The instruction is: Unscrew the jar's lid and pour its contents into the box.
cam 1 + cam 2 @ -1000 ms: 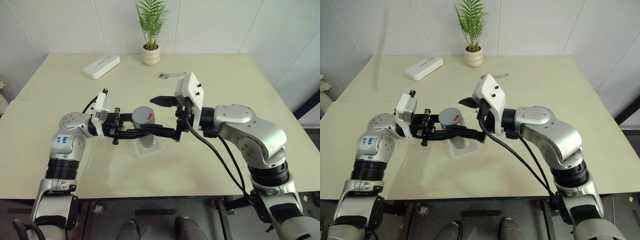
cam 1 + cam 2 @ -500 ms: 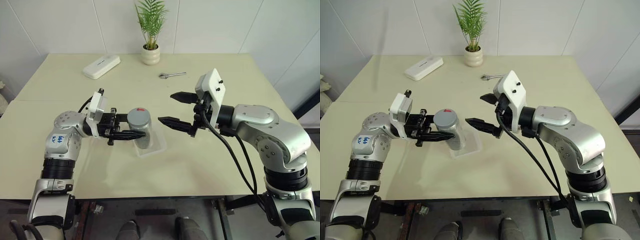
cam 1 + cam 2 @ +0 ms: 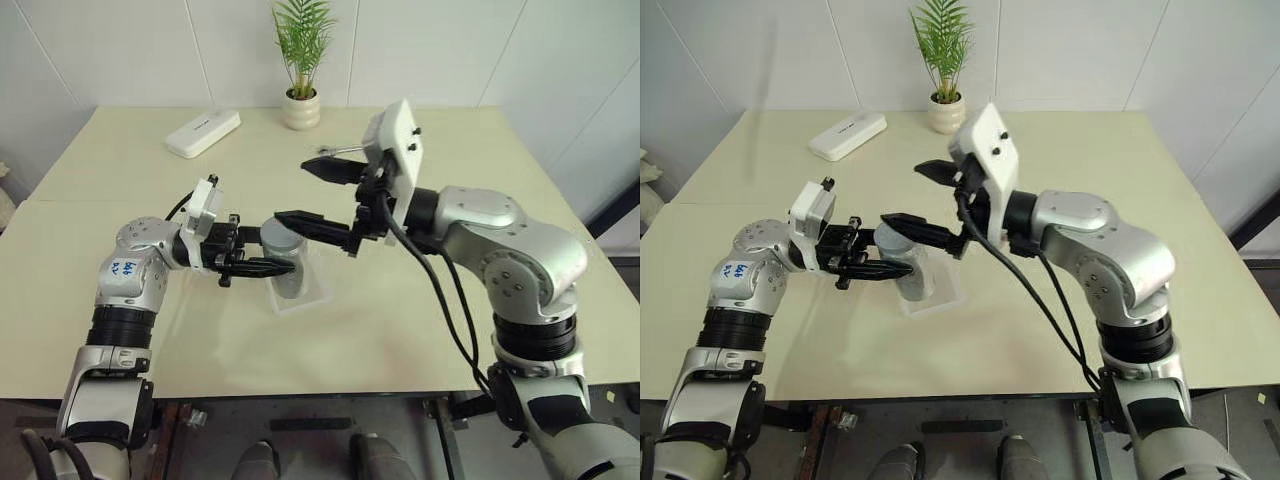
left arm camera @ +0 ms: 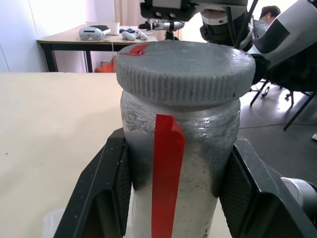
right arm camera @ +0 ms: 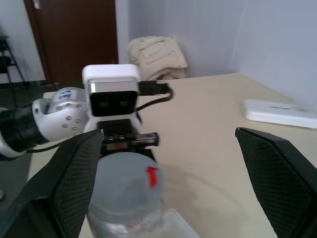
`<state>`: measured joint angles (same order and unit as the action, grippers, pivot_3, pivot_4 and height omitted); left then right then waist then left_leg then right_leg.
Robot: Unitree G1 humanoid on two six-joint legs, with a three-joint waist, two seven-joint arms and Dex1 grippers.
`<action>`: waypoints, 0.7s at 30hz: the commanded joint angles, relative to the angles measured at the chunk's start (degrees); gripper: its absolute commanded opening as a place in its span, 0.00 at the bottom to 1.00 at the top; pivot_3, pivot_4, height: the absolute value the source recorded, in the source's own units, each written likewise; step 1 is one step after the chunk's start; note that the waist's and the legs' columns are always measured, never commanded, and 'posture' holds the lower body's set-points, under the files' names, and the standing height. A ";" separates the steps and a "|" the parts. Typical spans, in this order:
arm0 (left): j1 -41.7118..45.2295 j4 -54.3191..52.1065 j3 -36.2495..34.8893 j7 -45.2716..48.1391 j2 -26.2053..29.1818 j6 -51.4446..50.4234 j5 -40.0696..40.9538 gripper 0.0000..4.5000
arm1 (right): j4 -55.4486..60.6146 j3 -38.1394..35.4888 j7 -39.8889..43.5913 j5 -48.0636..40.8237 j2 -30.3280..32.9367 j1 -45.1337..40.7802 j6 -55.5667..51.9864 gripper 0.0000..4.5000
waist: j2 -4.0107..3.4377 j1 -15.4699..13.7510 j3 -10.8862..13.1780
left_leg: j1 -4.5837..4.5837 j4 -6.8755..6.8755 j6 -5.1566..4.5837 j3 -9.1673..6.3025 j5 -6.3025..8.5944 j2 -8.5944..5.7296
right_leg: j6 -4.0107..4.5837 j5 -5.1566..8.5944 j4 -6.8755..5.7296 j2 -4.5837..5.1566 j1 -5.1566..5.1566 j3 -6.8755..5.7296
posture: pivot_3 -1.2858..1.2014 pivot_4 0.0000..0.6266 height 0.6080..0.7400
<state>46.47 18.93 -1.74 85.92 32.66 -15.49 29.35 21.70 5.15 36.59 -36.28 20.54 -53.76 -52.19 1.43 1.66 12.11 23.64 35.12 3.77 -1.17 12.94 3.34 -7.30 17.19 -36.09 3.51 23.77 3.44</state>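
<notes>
Two grippers, one jar, one lid, one box. Left gripper clenched on the jar at frame centre, fingers pressed against both sides below the lid, which is still screwed on; forearm level, reaching in from the left. Right gripper spread wide, holding nothing, lower finger just above the lid, pointing leftward. The jar stands over the box. One plant pot, one white device and one wrench lie toward the top of the frame.
</notes>
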 commanded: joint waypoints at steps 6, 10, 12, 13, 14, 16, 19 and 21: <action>1.91 -0.40 -0.38 1.07 0.49 1.03 0.30 0.44 | -2.70 3.01 2.19 1.14 -2.63 -1.34 4.20 0.99 | -0.01 0.13 0.00 | -0.02 0.00 0.00 0.01 0.00 0.04 | 0.01 0.00 -0.07 -0.04 0.03 0.00 | 0.52 0.24 1.00; 1.71 -0.67 -0.45 1.11 0.53 1.10 0.53 0.44 | -3.77 3.83 2.51 1.99 -3.12 -1.54 5.40 0.99 | 0.00 0.08 0.00 | -0.02 0.02 0.00 0.01 0.00 0.04 | 0.02 0.01 -0.10 -0.04 0.04 0.00 | 0.52 0.24 1.00; 1.59 -0.70 -0.51 1.00 0.58 1.21 0.51 0.44 | -4.29 4.82 2.40 2.79 -3.84 -1.73 5.81 0.99 | 0.00 0.10 0.00 | -0.02 0.02 0.00 0.01 0.00 0.04 | 0.02 0.01 -0.10 -0.04 0.04 0.00 | 0.52 0.24 1.00; 1.52 -0.78 -0.56 0.88 0.55 1.25 0.53 0.44 | -4.48 5.17 2.23 3.08 -4.30 -1.77 5.93 0.99 | 0.00 0.13 0.00 | -0.02 0.02 0.00 0.01 0.00 0.04 | 0.02 0.01 -0.10 -0.04 0.04 0.00 | 0.52 0.24 1.00; 1.48 -0.84 -0.60 0.78 0.52 1.28 0.54 0.44 | -4.61 5.38 2.13 3.27 -4.59 -1.79 6.03 0.99 | 0.00 0.15 0.00 | -0.02 0.02 0.00 0.02 0.00 0.04 | 0.02 0.01 -0.11 -0.04 0.04 0.01 | 0.52 0.24 1.00; 1.28 -0.95 -0.57 0.79 0.52 1.38 0.53 0.44 | -5.06 5.73 2.00 3.89 -5.01 -1.78 6.37 0.99 | -0.01 0.14 0.00 | -0.03 0.02 0.00 0.02 0.00 0.06 | 0.03 0.02 -0.14 -0.06 0.05 0.00 | 0.52 0.24 1.00; 1.18 -0.99 -0.53 0.83 0.49 1.44 0.54 0.44 | -5.46 6.04 2.12 4.66 -5.24 -1.67 6.69 0.99 | 0.00 0.04 0.00 | -0.02 0.02 0.00 0.02 0.00 0.05 | 0.03 0.02 -0.15 -0.05 0.05 0.01 | 0.52 0.24 1.00; 1.21 -0.90 -0.54 0.77 0.38 1.58 0.53 0.44 | -5.52 6.14 2.17 4.97 -5.38 -1.56 6.74 0.99 | 0.00 0.04 0.00 | -0.02 0.03 0.00 0.02 0.00 0.05 | 0.03 0.02 -0.15 -0.05 0.05 0.00 | 0.52 0.24 1.00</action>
<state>46.80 18.95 -1.22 85.92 32.65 -14.69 29.15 15.21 11.36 38.58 -31.52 15.73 -53.90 -46.75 1.43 1.70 12.11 23.62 35.15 3.77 -1.15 12.94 3.39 -7.27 17.21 -36.23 3.46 23.82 3.45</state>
